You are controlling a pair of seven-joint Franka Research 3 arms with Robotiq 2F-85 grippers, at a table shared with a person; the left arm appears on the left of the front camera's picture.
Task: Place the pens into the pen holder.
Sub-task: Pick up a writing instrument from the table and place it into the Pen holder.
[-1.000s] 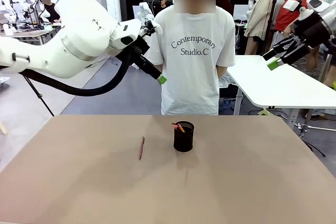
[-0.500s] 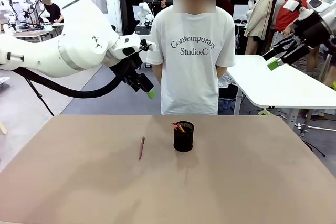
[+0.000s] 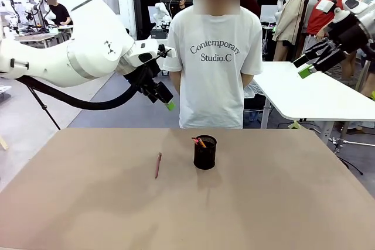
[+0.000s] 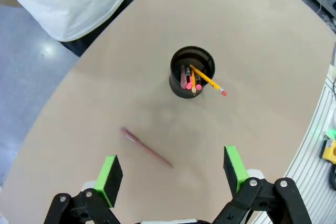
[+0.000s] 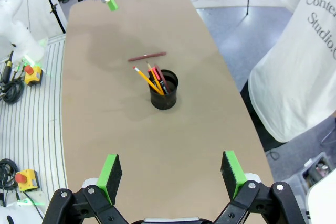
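Observation:
A dark reddish-brown pen (image 3: 157,165) lies flat on the tan table, left of the black mesh pen holder (image 3: 205,152). A yellow-orange pen (image 3: 200,141) leans inside the holder among other pens. My left gripper (image 3: 164,100) hangs open high above the table's far left part. From its wrist I look down on the lying pen (image 4: 147,147), the holder (image 4: 192,72) and the yellow pen (image 4: 207,81) between the open fingers of the left gripper (image 4: 170,169). My right gripper (image 3: 306,65) is open, raised far off to the right. Its wrist view has the right gripper (image 5: 170,169), holder (image 5: 164,90) and lying pen (image 5: 147,55).
A person in a white T-shirt (image 3: 218,57) stands at the table's far edge, right behind the holder. A white table (image 3: 310,95) stands beyond at the right. The tan table (image 3: 263,203) has bare surface around both things.
My left gripper has swung down and to the left, away from the person's shirt. The right arm, the lying pen and the holder have stayed put.

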